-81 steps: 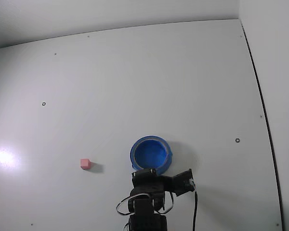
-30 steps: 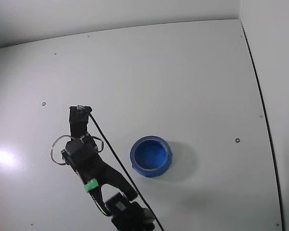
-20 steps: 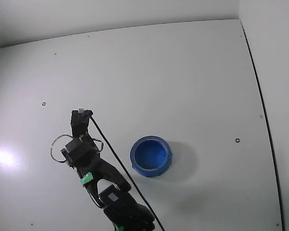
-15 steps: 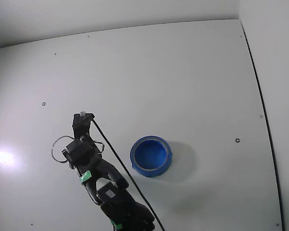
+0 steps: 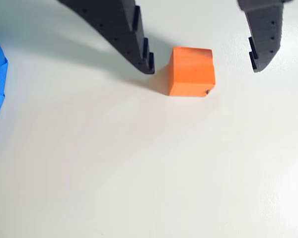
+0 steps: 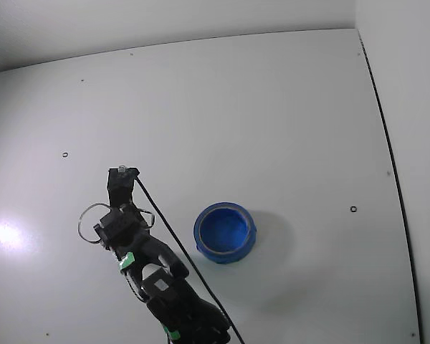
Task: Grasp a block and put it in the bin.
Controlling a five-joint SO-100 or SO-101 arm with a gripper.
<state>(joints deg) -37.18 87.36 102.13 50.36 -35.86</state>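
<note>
Black two-finger gripper [image 5: 202, 67] stands open in the wrist view, its jaws apart on both sides of the small orange-looking cube block [image 5: 191, 71], which sits on the white table [image 5: 139, 163] between them, nearer the left jaw and not touching either. No writing can be read. In the fixed view the arm [image 6: 140, 261] hides the block; the round blue bowl bin [image 6: 225, 233] lies to its right.

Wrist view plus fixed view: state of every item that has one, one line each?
hand: open, fingers either side of the block, neither touching it.
block: resting flat on the table, not gripped, not lifted; hidden under the arm in the fixed view.
bin: upright on the table, empty, apart from the arm.
table: bare white surface, carrying the block and the bin.
</note>
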